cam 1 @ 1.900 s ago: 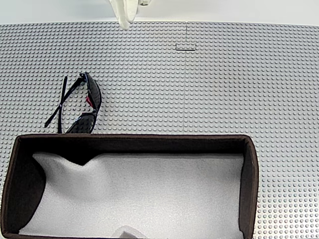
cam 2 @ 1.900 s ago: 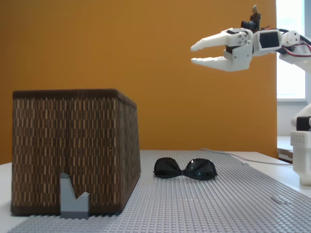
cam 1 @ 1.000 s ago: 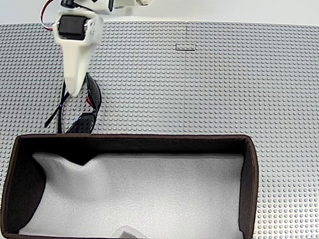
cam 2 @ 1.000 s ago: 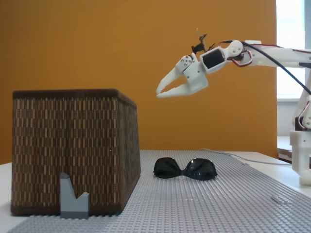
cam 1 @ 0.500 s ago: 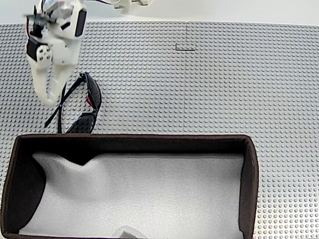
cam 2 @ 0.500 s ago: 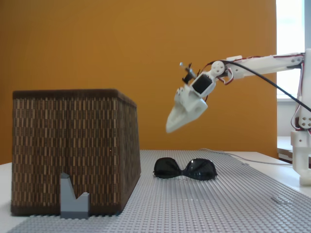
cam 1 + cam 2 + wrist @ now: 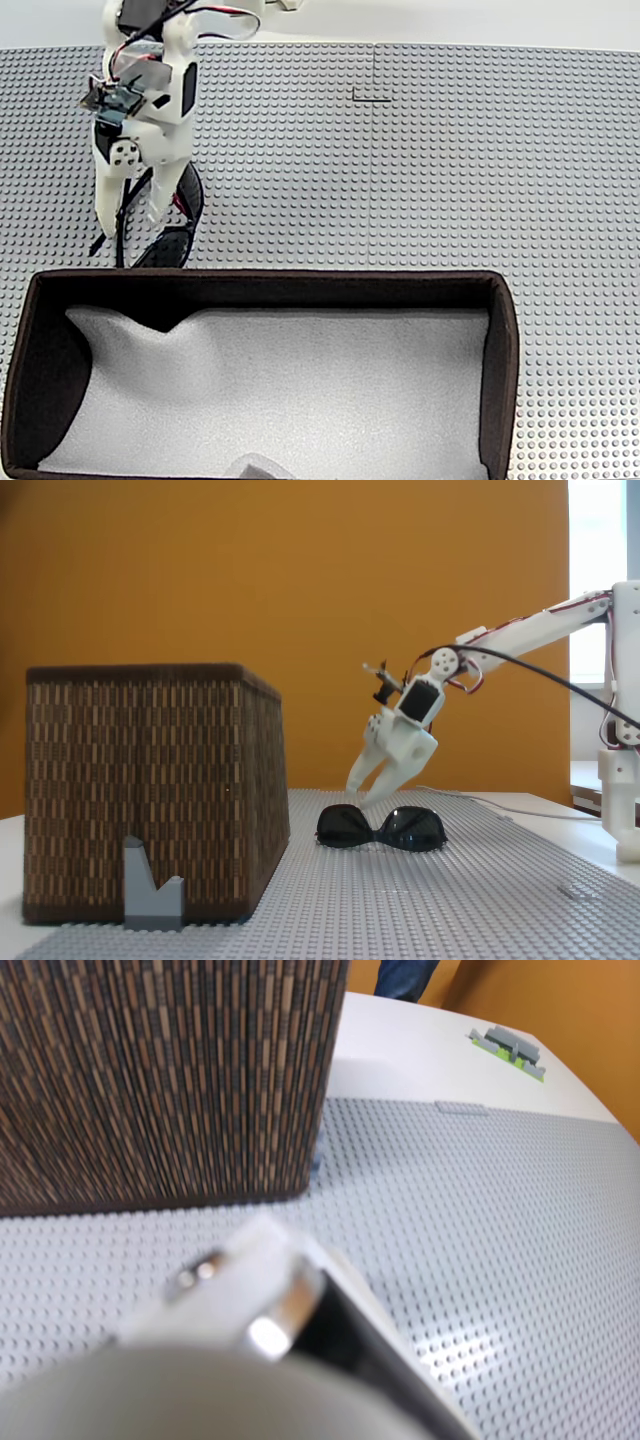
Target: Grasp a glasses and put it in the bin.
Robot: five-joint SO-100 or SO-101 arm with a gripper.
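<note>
We see the gripper [image 7: 133, 218] low over the glasses [image 7: 178, 215] in a fixed view from above, fingers spread apart w/ the temple arms between them — one fingertip [image 7: 107, 222] sits left of the thin temple arms, the other near the lens. From the side-on fixed view the gripper [image 7: 365, 788] points down at a slant, its tips just above the dark lenses of the glasses [image 7: 382, 828]; we can't tell whether a tip touches the frame.

The glasses lie on the grey studded baseplate [image 7: 420, 170], temples folded in and crossed, just beside the far wall of the bin [image 7: 270, 286] and outside it. In the top-down fixed view the bin is a wide rectangular box w/ dark brown walls and white foam lining [image 7: 300, 390]; from the side its woven brown wall [image 7: 150, 780] stands left of the glasses, w/ a small grey brick piece [image 7: 150, 890] in front of it.

Wrist view: blurred white gripper body [image 7: 250, 1360] up close, the bin's woven wall [image 7: 170, 1070] ahead, the baseplate [image 7: 480, 1200] below — and a small grey-and-green brick build [image 7: 508, 1045] on the white table [image 7: 400, 1055] farther off. An orange wall [image 7: 300, 580] stands behind the rig.
</note>
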